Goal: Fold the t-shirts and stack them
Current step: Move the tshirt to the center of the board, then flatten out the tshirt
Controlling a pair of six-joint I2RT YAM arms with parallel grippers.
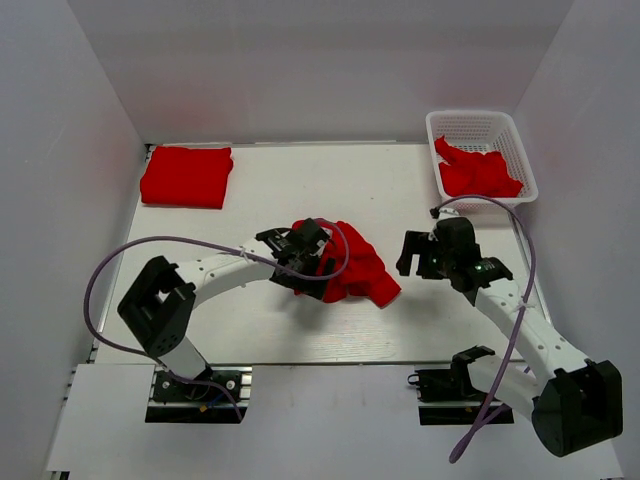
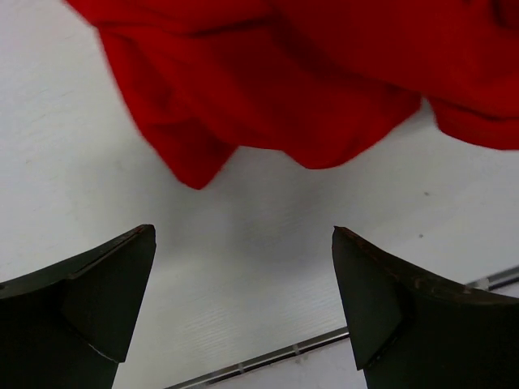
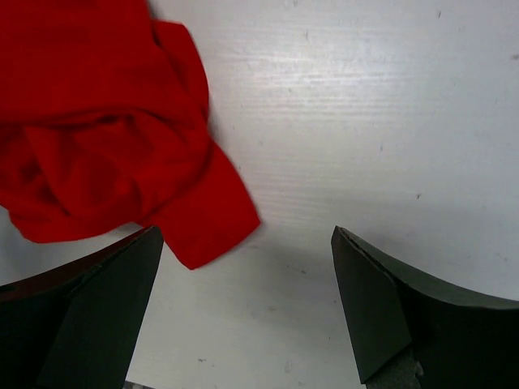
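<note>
A crumpled red t-shirt (image 1: 355, 268) lies just ahead of the left gripper (image 2: 243, 235) and ahead-left of the right gripper (image 3: 247, 235). Both are spread wide and empty. A folded t-shirt (image 1: 187, 176) sits far beyond the left gripper, and more t-shirts (image 1: 478, 172) fill a white lattice basket (image 1: 470, 124) beyond the right.

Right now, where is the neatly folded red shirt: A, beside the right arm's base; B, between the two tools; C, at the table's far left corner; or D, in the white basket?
C: the folded t-shirt lies flat at the far left corner of the table, while the basket holds only bunched t-shirts and the crumpled t-shirt lies mid-table.
</note>
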